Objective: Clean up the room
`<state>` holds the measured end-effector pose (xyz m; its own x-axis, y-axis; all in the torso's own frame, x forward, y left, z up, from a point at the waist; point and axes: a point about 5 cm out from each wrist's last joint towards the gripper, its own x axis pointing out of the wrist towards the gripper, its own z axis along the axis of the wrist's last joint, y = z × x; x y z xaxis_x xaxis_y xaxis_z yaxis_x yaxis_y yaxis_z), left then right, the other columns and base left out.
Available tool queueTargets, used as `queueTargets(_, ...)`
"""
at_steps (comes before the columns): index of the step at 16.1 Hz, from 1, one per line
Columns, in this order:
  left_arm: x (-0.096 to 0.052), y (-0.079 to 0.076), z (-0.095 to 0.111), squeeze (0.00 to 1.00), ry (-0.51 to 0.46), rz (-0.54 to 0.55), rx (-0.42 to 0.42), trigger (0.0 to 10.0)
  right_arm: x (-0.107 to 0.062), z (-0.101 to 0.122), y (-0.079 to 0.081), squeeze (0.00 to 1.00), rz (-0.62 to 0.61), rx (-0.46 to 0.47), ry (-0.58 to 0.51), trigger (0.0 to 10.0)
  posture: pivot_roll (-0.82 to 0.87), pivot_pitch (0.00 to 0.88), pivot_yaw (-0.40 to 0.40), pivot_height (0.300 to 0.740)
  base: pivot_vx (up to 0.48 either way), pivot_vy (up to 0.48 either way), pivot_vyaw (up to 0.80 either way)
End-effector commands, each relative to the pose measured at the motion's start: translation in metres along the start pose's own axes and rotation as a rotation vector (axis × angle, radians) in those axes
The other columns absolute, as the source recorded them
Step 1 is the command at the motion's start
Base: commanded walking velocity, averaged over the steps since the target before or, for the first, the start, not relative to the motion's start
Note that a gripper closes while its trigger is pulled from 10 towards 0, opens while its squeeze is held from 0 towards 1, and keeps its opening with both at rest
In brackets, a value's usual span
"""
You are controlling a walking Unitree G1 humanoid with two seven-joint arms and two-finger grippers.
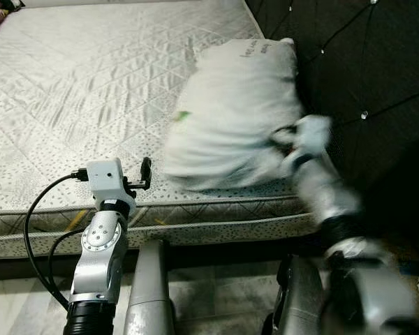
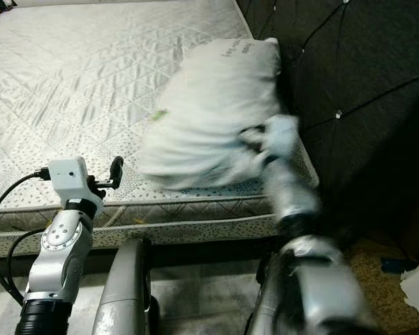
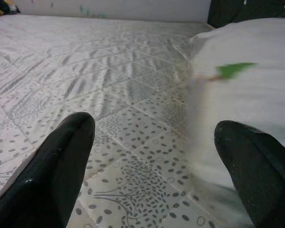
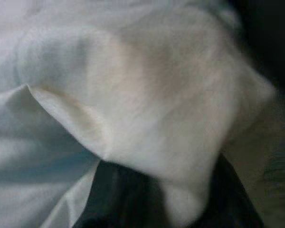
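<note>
Right claw (image 1: 283, 139) pinches the plump white fabric pillow (image 1: 234, 115); grip firmly, set it against the headboard. Left claw (image 3: 152, 161) gapes wide.

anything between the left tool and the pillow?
Only bare mattress. In the left wrist view, the open left tool faces the white pillow across a patch of patterned mattress with nothing on it. The head views agree.

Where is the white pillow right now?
The white pillow lies on the mattress at its right side, against the dark tufted headboard, with the right gripper at its near corner.
</note>
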<state>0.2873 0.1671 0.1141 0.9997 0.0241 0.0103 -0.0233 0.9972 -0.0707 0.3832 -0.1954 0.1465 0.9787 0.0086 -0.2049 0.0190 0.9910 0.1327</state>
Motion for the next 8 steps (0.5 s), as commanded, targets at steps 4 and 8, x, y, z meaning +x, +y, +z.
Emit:
queueTargets(4, 0.003, 0.000, -0.001, 0.00, -0.005, 0.003, 0.004, 10.0, 0.001, 0.070, -0.047, 0.00, -0.118, -0.054, -0.193, 0.0, -0.01, 0.004, 0.034, 0.526, 0.000, 0.000, 0.00)
queueTargets(8, 0.001, 0.005, -0.001, 0.00, -0.009, 0.027, 0.013, 10.0, -0.009, 0.074, -0.081, 0.00, -0.177, -0.147, -0.184, 0.0, 0.00, 0.010, 0.020, 0.526, 0.000, 0.000, 0.00)
